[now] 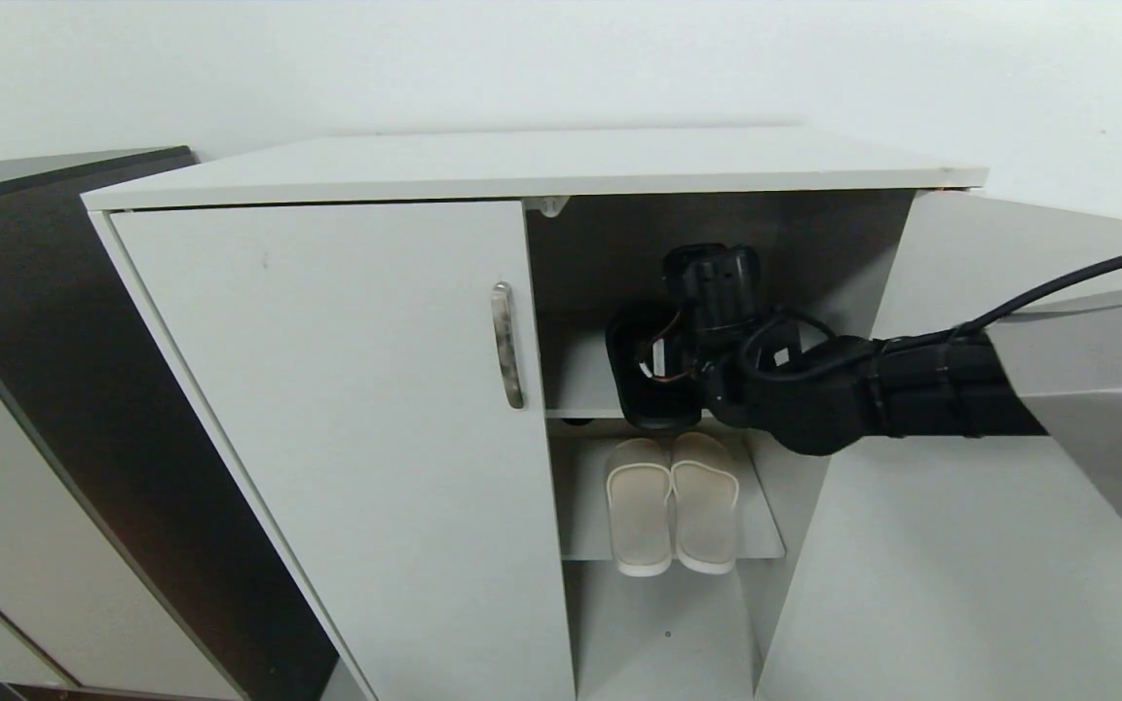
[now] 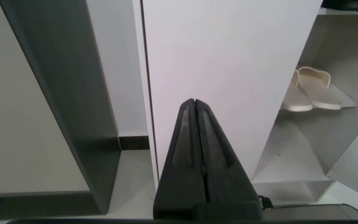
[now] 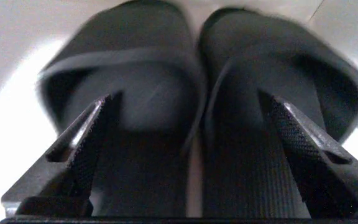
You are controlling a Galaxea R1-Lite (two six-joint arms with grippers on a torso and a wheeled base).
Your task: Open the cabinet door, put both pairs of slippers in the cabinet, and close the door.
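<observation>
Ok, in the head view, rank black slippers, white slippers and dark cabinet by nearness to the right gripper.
1. black slippers, between the open jaws of the right gripper, at the upper shelf.
2. white slippers, on the lower shelf just below.
3. dark cabinet, far off on the robot's left.

Cabinet (image 1: 522, 166) with its left door (image 1: 347, 419) closed and its right door (image 1: 960, 545) swung out to the right. Inside, one pair of slippers (image 1: 673, 501) sits side by side on the lower shelf. The other pair (image 1: 634, 409) is on the shelf above, with the right gripper (image 3: 194, 112) right in front of it. Another unit (image 1: 64, 389) stands just left of the cabinet.
</observation>
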